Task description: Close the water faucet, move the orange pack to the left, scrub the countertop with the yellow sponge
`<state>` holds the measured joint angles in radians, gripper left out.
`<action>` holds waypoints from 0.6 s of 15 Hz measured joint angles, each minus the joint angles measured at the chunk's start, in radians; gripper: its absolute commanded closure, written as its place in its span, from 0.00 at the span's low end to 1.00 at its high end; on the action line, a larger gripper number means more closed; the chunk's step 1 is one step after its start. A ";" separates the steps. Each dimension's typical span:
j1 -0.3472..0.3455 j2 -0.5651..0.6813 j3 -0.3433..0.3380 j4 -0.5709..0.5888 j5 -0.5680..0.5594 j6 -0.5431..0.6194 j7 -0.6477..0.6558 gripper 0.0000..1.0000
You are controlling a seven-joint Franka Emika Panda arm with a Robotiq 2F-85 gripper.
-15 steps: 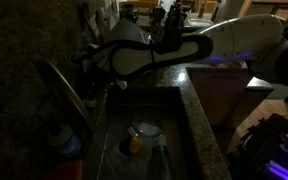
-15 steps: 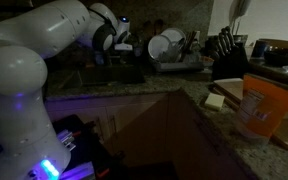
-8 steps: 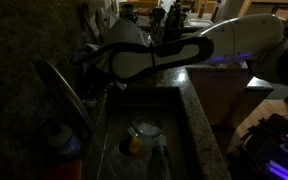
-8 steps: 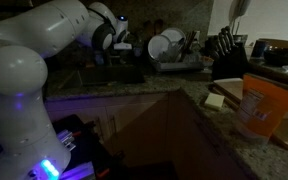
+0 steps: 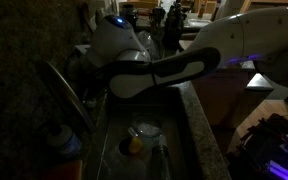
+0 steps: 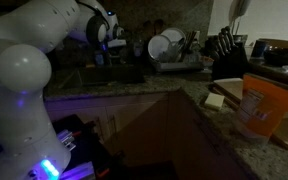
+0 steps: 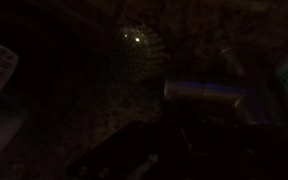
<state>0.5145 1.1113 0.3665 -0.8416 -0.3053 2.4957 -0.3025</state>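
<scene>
Overall, dim room, speckled countertop (image 5: 202, 125).

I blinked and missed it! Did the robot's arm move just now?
Yes. The arm swung its far end a little left, away from the white dishes in the rack.

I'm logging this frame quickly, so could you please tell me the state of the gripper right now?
The black gripper on the white arm: cannot be told, too dark in every view.
</scene>
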 measured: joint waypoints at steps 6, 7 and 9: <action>0.090 -0.009 -0.052 -0.019 -0.039 -0.136 0.126 0.29; 0.091 -0.009 -0.052 -0.019 -0.039 -0.136 0.126 0.27; 0.091 -0.008 -0.054 -0.017 -0.040 -0.137 0.129 0.15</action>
<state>0.6054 1.1033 0.3128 -0.8589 -0.3455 2.3584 -0.1734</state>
